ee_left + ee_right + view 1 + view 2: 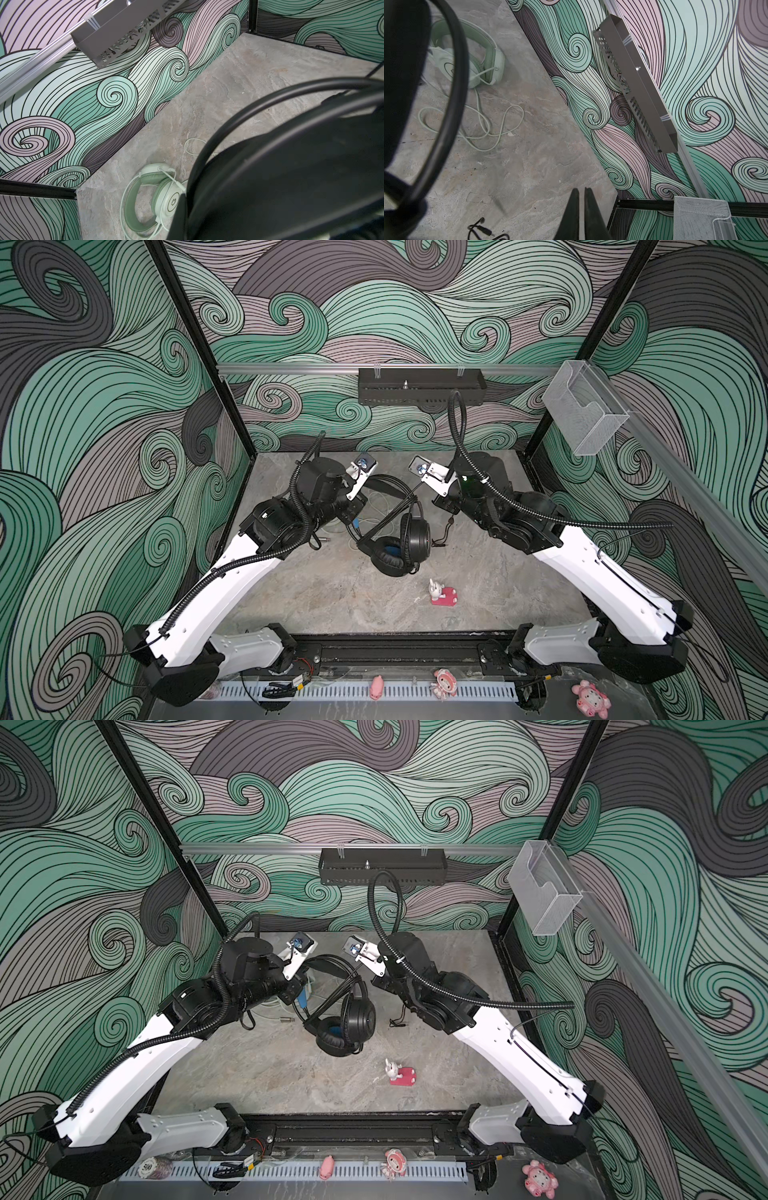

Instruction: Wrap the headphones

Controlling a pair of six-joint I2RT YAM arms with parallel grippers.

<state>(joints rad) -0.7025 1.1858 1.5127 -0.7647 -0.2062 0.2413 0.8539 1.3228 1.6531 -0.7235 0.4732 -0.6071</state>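
Above the grey table (332,601), near the middle, the black headphones (415,536) hang with both ear cups down low and the band up high, leaning toward the left arm. The left gripper (354,512) is pressed tight together at that band and seems to be pinching it, but the arm hides the exact spot. A black cable (390,512) runs tight and straight across the headphones, up toward the right arm. The right gripper (581,199) has its two fingers squeezed almost together. Only a thin crack shows between them, and nothing can be seen in the crack. The plug (483,229) of a black cord lies on the table close by. The mint-green headphones (158,193) lie flat on the table farther back, near the left arm. Their whitish cable (500,124) lies in loose loops beside them. A small bunny toy (442,593) stands in front of the black headphones.
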